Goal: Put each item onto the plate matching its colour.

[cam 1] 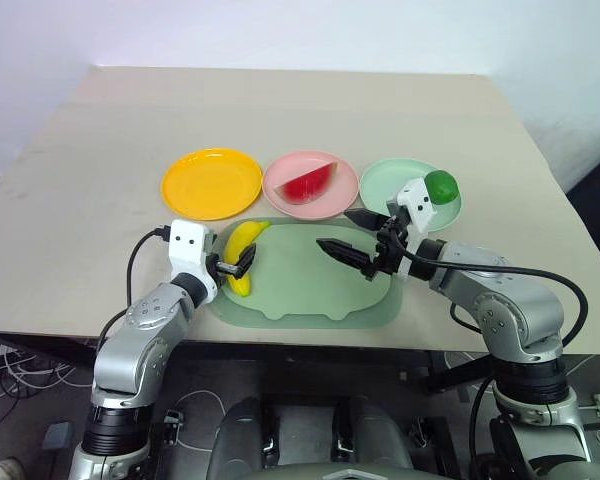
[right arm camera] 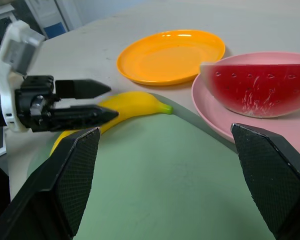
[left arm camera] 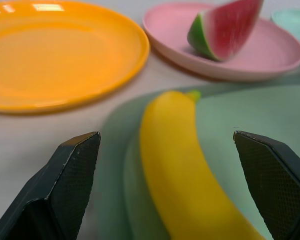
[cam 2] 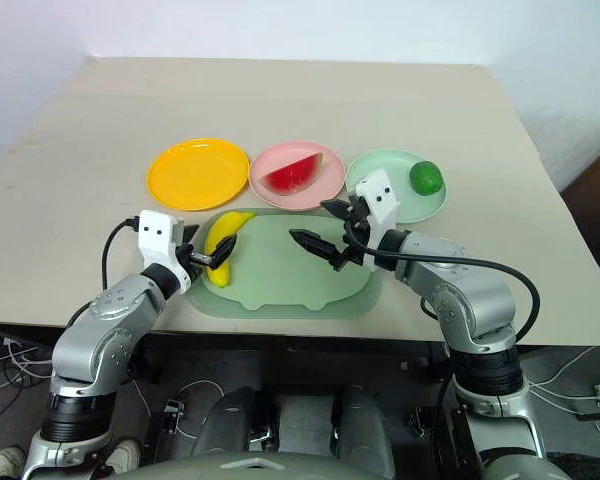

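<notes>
- Left wrist view: the banana (left arm camera: 185, 175) lies between the two spread fingers of the left gripper (cam 1: 236, 263), jaws open and not yet touching it; its green-tipped end points toward the pink plate.
- Head views: the banana rests on the left edge of the pale green tray (cam 1: 310, 285), just beside the orange-yellow plate and apart from it.
- Watermelon wedge (cam 1: 309, 184) already sits on the pink plate (cam 1: 280, 175); the green fruit (cam 1: 441, 186) sits on the mint plate (cam 1: 380, 185) — by colour, only the banana remains.
- Right gripper (cam 1: 355, 240) hangs open and empty over the tray, near the mint plate.
- Handling, as judged: the banana looks like a light, rigid plastic toy with a smooth, glossy skin — likely to slip or roll if pinched near a tapered end.
- Suggested hold: across the thick middle of the curve, fingers on the two flanks, so that the toy does not pivot when lifted.
- All three plates stand in a row on the desk (cam 1: 100, 150), behind the tray.
</notes>
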Controlling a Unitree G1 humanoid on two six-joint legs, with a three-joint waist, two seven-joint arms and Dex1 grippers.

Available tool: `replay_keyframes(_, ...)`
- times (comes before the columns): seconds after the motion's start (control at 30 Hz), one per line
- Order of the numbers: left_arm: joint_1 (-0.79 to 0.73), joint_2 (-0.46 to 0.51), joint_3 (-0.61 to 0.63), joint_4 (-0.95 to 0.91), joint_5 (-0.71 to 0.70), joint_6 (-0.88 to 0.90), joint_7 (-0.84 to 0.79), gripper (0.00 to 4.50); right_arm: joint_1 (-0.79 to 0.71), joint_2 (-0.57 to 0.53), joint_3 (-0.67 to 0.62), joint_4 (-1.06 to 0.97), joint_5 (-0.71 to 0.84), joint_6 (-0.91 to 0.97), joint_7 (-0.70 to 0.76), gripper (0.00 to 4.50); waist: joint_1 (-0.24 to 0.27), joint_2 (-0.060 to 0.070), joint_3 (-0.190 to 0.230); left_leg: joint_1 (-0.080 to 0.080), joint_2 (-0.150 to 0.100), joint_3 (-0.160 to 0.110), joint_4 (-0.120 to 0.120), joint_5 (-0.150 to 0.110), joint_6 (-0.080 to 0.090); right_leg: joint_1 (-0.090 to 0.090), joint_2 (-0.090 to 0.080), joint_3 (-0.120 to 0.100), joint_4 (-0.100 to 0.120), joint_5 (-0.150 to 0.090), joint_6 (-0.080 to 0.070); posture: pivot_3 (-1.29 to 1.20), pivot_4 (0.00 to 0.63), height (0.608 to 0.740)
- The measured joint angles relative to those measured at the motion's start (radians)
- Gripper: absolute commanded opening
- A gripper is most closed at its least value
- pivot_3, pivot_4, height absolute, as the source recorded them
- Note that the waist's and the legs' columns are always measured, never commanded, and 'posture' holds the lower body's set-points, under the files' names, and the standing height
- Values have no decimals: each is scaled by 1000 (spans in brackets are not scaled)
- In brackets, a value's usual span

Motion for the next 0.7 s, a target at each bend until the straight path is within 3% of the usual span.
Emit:
replay_keyframes(0.37, 7, 4, 18, -47, -12, 15, -29, 62, 0, -5, 9, 4, -10, -15, -11, 4500, 0, 0, 0, 0, 0, 0, 0, 0, 0, 0, 0, 0, 0, 0, 0, 0, 150, 695)
replay_keyframes(0.7, 13, 13, 70, -110, -49, 0, -45, 22, -15, -4, 35, 42, -11, -36, 0, 4500, -1, 0, 0, 1, 0, 0, 0, 0, 0, 1, 0, 0, 0, 0, 0, 0, 150, 695)
